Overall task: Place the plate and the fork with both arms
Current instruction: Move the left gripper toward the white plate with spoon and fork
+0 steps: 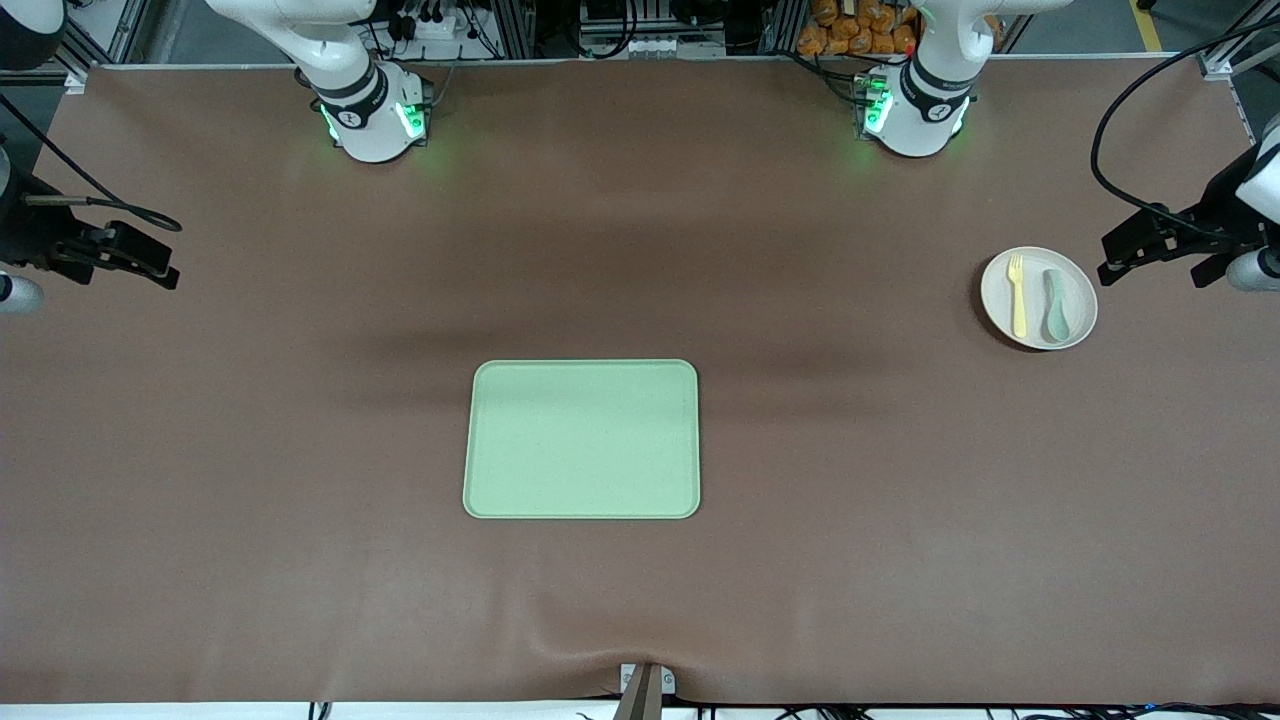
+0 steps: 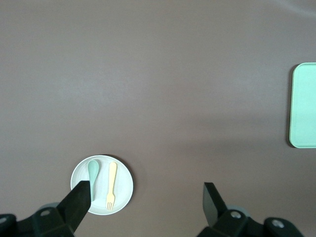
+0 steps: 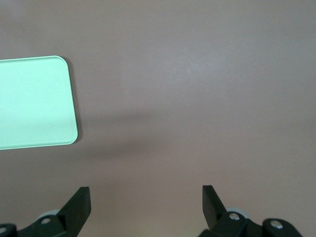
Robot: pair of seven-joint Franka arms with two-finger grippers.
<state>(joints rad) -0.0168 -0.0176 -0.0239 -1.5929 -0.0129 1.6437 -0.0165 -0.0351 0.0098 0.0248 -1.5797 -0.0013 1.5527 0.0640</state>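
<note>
The off-white plate (image 1: 1036,280) lies on the brown table toward the left arm's end. On it lie the pale yellow fork (image 1: 1018,295) and a grey-green spoon (image 1: 1056,305), side by side. My left gripper (image 1: 1120,255) hangs open and empty over the table beside the plate, at the table's end. In the left wrist view the plate (image 2: 123,182), fork (image 2: 112,185) and spoon (image 2: 93,173) show by one finger of the left gripper (image 2: 147,195). My right gripper (image 1: 160,258) hangs open and empty over bare table at the right arm's end; it also shows in the right wrist view (image 3: 146,197).
A rectangular pale green tray (image 1: 582,439) lies mid-table, nearer the front camera than the plate. It shows at the edge of the left wrist view (image 2: 303,106) and of the right wrist view (image 3: 34,101). Cables hang by both grippers.
</note>
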